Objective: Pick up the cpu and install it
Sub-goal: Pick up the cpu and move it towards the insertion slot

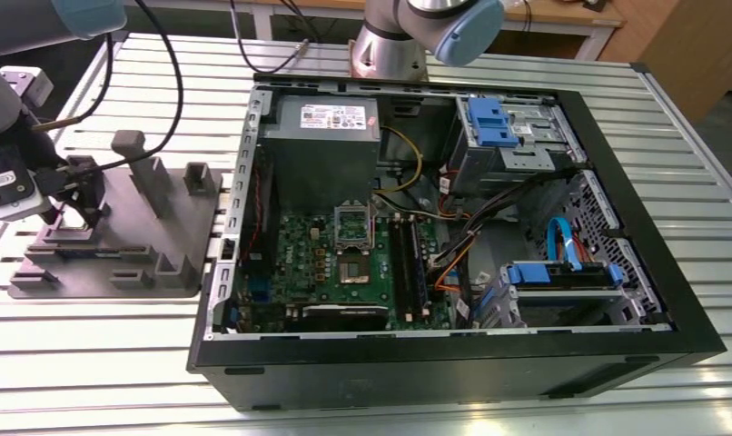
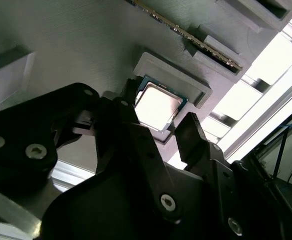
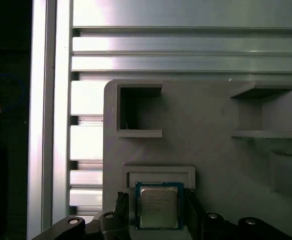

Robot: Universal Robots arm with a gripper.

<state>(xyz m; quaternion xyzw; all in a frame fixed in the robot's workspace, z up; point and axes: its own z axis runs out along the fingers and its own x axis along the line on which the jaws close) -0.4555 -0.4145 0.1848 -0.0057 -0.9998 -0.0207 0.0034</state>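
**Table and its load**

Slatted aluminium table (image 1: 100, 363). A grey fixture tray (image 1: 191, 236) lies flat on it, directly beneath the gripper (image 1: 79, 218). An open black computer case (image 1: 463, 368) sits beyond the tray, away from the gripper.

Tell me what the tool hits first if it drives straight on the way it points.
Most likely the cpu, lying in its recess in the grey holder: the tool points at it, fingers spread either side. The gap left is unclear.

Count, as we see it: one cpu (image 3: 158, 207), one end effector (image 2: 155, 117), one grey fixture (image 1: 100, 282), one open computer case (image 1: 463, 372), one green motherboard (image 1: 305, 263), one power supply (image 1: 323, 136), two blue drive brackets (image 1: 492, 123), one desk (image 1: 706, 227).
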